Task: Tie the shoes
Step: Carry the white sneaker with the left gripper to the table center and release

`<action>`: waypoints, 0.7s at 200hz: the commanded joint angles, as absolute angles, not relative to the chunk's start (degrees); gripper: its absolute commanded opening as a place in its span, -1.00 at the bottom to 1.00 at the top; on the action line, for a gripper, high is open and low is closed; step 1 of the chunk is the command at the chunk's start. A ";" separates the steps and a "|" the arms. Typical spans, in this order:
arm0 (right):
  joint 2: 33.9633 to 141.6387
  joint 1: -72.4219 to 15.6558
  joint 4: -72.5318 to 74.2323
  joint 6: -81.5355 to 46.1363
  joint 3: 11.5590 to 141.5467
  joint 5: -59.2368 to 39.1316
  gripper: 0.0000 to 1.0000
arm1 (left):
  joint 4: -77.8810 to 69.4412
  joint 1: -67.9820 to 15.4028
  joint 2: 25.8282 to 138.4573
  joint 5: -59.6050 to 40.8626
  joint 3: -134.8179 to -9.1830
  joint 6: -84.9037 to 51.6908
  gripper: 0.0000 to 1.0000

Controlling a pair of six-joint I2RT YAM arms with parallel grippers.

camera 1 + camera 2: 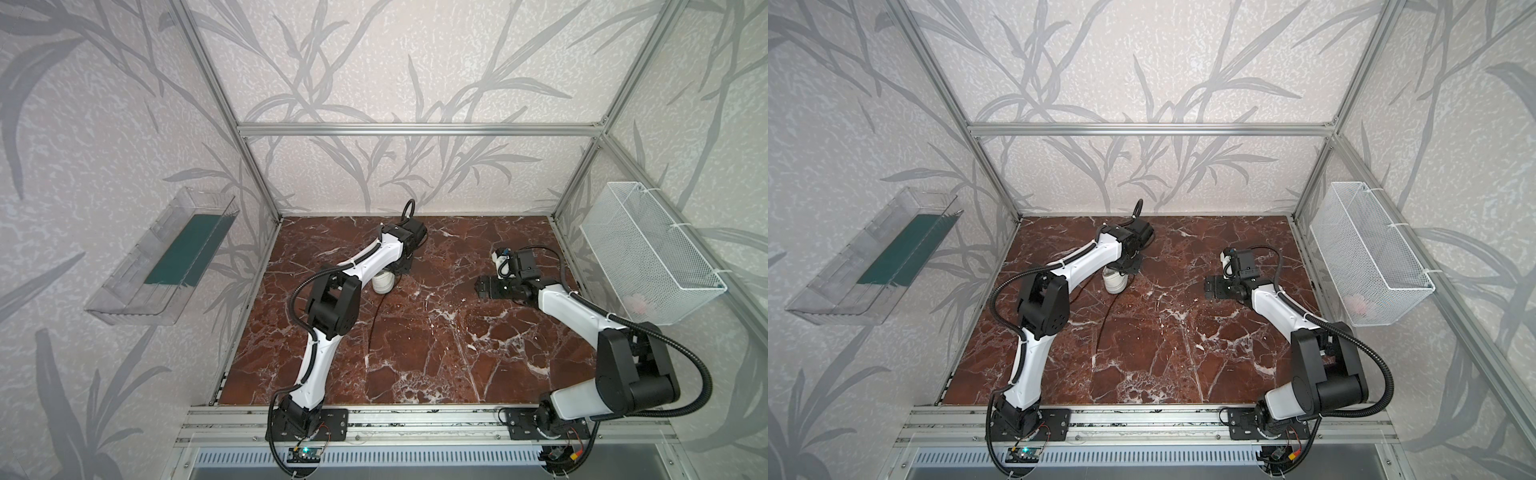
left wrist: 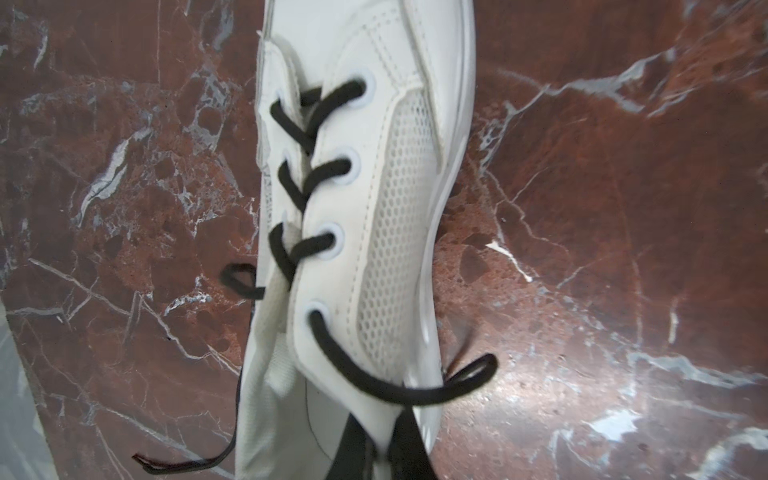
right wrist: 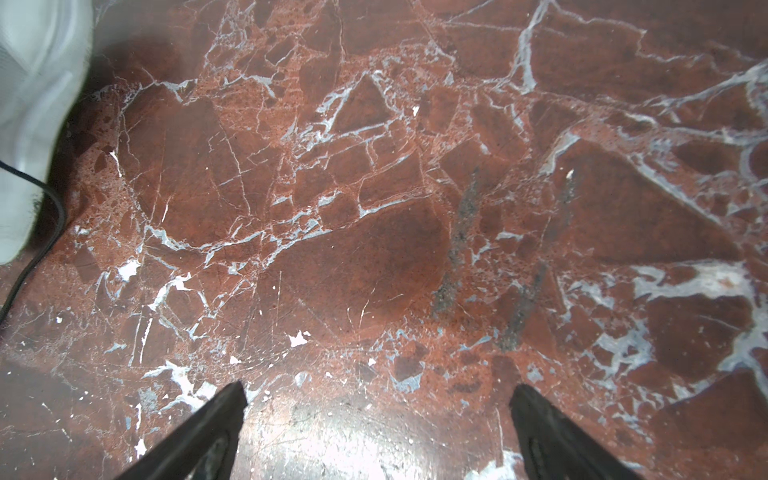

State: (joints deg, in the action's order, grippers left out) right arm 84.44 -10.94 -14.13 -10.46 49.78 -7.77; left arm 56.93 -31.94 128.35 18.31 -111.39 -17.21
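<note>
Now, left gripper (image 2: 376,453), pinched shut on the sneaker (image 2: 374,208) heel collar, mid-frame; right gripper (image 3: 378,399) gapes empty. Laces (image 2: 316,174) untied. Next you'd likely fetch the loose end, lower left.

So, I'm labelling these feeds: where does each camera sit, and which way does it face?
Top views: a stereo pair high at the front, looking down on the marble table, both arms and the sneaker.
Left wrist: above the sneaker, looking down on its black laces; the shut left gripper shows at the edge.
Right wrist: looking at bare marble; the right gripper is open.
Shared: sneaker and marble.
</note>
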 commanded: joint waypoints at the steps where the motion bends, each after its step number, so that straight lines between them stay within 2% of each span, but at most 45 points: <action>1: 83.85 -10.81 -15.42 -9.76 50.74 -7.39 0.98 | 58.39 -32.37 128.40 23.70 -112.87 -15.81 -0.89; 28: 83.85 -10.81 -15.73 -9.47 50.78 -7.20 0.98 | 58.83 -32.19 128.83 26.16 -112.54 -14.10 -0.89; 96: 83.54 -10.81 -15.73 -10.06 50.99 -7.47 0.98 | 53.86 -35.21 127.62 7.77 -109.08 -21.56 -0.88; 140: 82.37 -10.81 -16.36 -8.79 50.38 -6.20 0.98 | 54.50 -39.30 127.01 3.34 -110.39 -28.04 -0.89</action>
State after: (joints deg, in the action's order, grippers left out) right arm 84.36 -10.94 -15.07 -9.91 49.78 -7.46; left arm 53.93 -36.60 128.70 10.11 -109.65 -21.69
